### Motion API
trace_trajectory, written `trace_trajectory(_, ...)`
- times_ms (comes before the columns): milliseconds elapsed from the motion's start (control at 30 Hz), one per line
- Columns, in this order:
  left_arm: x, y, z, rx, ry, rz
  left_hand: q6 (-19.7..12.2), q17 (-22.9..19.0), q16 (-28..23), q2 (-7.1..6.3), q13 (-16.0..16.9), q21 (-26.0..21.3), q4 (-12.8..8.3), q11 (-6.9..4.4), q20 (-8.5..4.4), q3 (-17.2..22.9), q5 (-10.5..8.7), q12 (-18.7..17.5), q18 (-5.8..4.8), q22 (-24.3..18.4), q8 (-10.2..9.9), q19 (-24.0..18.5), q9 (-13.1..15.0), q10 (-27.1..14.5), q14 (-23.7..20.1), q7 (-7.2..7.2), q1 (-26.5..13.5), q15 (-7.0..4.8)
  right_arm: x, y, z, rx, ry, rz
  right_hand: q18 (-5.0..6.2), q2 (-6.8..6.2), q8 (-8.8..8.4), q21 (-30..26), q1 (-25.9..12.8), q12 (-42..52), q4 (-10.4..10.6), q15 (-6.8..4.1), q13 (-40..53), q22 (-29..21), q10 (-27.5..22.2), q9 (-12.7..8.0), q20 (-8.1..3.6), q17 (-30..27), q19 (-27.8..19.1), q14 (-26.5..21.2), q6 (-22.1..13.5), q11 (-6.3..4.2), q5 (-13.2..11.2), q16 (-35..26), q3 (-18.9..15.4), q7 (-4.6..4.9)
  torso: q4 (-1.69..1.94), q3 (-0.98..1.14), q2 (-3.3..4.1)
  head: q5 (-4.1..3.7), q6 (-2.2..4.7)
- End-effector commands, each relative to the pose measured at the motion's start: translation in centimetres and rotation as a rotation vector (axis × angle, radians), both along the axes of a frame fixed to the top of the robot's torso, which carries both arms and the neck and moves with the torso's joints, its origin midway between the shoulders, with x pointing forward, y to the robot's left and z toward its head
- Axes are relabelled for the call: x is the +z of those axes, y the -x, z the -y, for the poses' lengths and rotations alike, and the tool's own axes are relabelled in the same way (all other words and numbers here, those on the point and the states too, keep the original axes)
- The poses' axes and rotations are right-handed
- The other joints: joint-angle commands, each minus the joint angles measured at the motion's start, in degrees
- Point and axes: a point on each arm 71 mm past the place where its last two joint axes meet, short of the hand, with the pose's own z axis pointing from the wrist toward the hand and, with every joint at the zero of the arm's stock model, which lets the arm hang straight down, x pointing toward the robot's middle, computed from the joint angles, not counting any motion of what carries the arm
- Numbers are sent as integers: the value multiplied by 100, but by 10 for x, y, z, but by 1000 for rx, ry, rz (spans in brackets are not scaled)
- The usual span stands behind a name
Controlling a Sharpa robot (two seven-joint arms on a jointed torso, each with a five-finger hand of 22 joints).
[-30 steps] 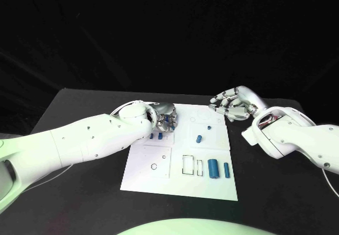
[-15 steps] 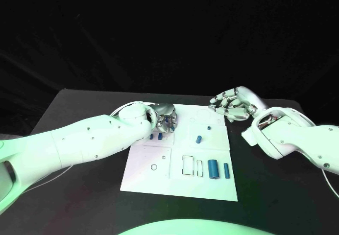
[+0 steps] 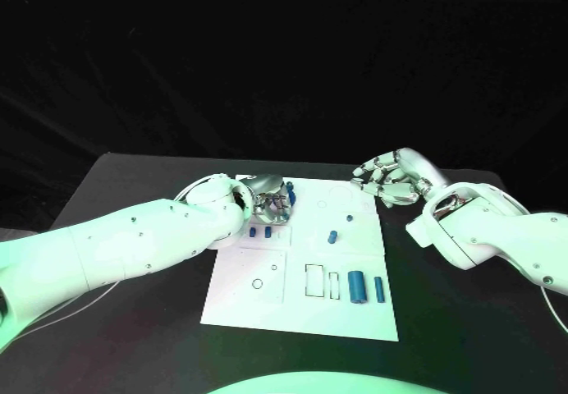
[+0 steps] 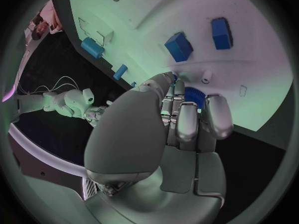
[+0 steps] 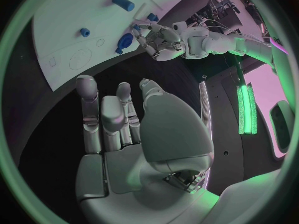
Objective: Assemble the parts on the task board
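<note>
flat white task board (image 3: 302, 304) | left hand (image 3: 272, 203) seems to grip a small blue part beside a toothed blue disc (image 4: 194, 93) | right hand (image 3: 387, 178) empty, fingers apart

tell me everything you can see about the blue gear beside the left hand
The blue gear is a small round disc with a toothed rim, matte and plastic-looking. It sits at the far left part of the white task board, just beside the left hand. The right wrist view shows it as a blue disc beside that hand. Whether it is lifted or lying on the board cannot be told.
</note>
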Motion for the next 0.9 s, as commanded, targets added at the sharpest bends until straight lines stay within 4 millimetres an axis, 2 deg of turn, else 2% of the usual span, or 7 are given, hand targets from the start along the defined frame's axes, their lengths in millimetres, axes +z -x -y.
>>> trace_trajectory(33,6,2,-1,12,84,-2,43,5,33,-12,0,34,-19,0,14,18,-17,-23,-65,11,-1,44,-5,50,43,-1,-64,-1,1,0,0,7,4,13,84,-10,23,-21,0,-34,3,10,-5,-8,-14,-6,-6,2,23,5,-19,-5,33,8,20,15,8,0,-2,5,17)
trace_trajectory(233,13,5,-11,22,106,-12,53,-17,26,-17,0,44,-29,-1,13,22,-15,-32,-68,21,-4,53,-8,62,43,-1,-68,-3,1,0,0,6,5,12,84,-10,23,-21,0,-34,3,10,-5,-8,-14,-6,-6,2,23,5,-19,-5,33,8,20,15,9,0,1,17,24)
trace_trajectory(533,15,5,-37,65,88,-26,61,-46,15,-22,1,52,-34,-2,12,22,-15,-40,-70,29,-5,60,-11,71,38,-2,-76,-4,1,1,2,2,6,11,84,-10,23,-21,0,-34,3,10,-5,-8,-14,-6,-6,2,23,5,-19,-5,33,8,20,15,4,1,2,21,19)
trace_trajectory(633,14,3,-44,79,81,-27,65,-57,11,-38,0,51,-33,-1,12,17,-15,-56,-70,29,-13,60,-17,78,39,0,-101,-3,1,1,2,2,6,10,84,-10,23,-21,0,-34,3,10,-5,-8,-14,-6,-6,2,23,5,-19,-5,33,8,20,15,8,-5,6,28,11)
trace_trajectory(900,12,1,-52,95,67,-35,68,-68,8,-50,-1,48,-30,1,12,11,-16,-70,-69,26,-20,58,-23,84,39,0,-124,-3,1,1,1,2,6,9,84,-10,23,-21,0,-34,3,10,-5,-8,-14,-6,-6,2,23,5,-19,-5,33,8,20,15,-3,-4,8,40,1)
